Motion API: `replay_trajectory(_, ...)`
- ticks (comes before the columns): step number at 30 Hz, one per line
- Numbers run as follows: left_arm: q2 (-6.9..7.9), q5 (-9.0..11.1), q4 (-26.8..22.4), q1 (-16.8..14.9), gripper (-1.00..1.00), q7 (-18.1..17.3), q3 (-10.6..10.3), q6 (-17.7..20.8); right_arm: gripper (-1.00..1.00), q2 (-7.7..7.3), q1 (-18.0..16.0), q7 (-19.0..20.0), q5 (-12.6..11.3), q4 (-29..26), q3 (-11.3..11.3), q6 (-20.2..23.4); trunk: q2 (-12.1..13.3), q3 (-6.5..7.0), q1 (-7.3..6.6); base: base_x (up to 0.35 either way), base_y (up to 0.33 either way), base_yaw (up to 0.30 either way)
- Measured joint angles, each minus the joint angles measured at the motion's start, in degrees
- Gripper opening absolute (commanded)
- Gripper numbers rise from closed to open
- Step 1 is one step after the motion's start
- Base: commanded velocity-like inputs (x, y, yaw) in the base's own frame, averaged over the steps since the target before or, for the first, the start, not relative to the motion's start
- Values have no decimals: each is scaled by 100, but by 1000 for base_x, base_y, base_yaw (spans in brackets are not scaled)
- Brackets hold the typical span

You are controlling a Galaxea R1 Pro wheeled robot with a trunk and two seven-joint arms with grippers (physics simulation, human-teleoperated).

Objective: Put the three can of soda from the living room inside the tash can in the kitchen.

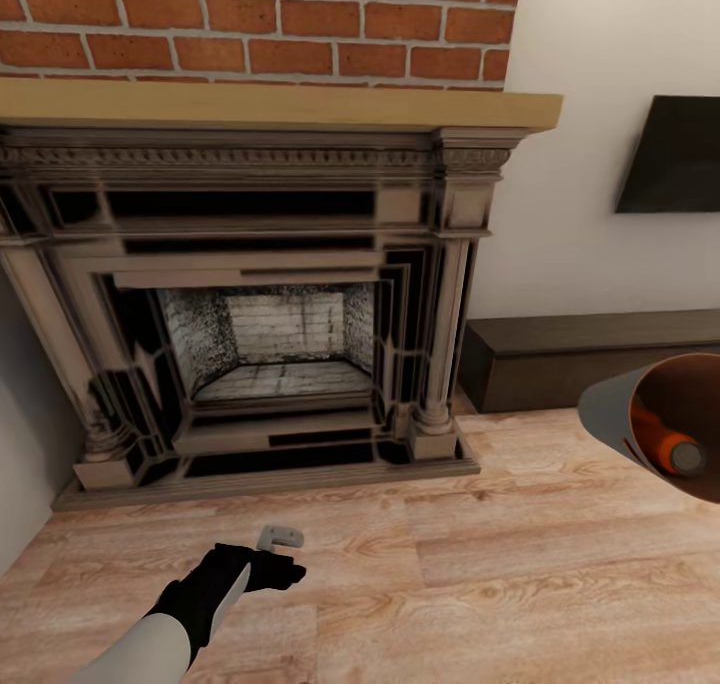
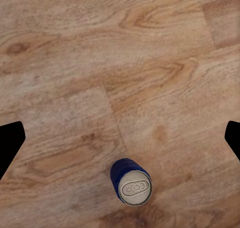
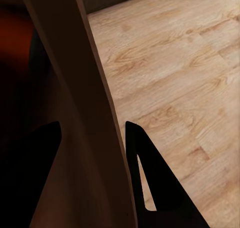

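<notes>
light: even, soft, no clear source | shadows: faint | glare: none | blur: head view sharp, right wrist view dark and murky toward 9 o'clock

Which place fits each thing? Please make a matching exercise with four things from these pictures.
Things:
1. blue can
2. orange can
3. trash can
4. black TV

Places:
a. on the wall
b. upright on the wood floor, under the left claw
c. inside the bin
d. rim clamped by the right claw

Pairs: 1-b, 2-c, 3-d, 4-a
</notes>
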Motion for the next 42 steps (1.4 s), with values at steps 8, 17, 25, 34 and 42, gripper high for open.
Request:
replay_trajectory(8,-72,-5,0,7,100,225,-5,-3,-100,-48,0,17,16,0,12,-5,-321,-144,176,0,0,0)
replay_trajectory(17,-155,-5,3,9,100,424,-20,-3,-100,-102,-3,70,23,-3,125,-10,-603,-270,330,0,0,0)
replay_trajectory(25,-163,6,1,8,100,480,-145,-12,-100,-99,0,79,-10,-9,229,-1,-603,-264,330,0,0,-34)
replay_trajectory(34,-163,11,0,9,100,483,-157,-17,-100,-98,-1,75,10,-9,382,-9,-603,-220,330,0,0,-193)
replay_trajectory(42,-163,11,0,9,100,483,-165,-17,-100,-103,-2,75,38,-9,390,-12,-603,-188,330,0,0,-108)
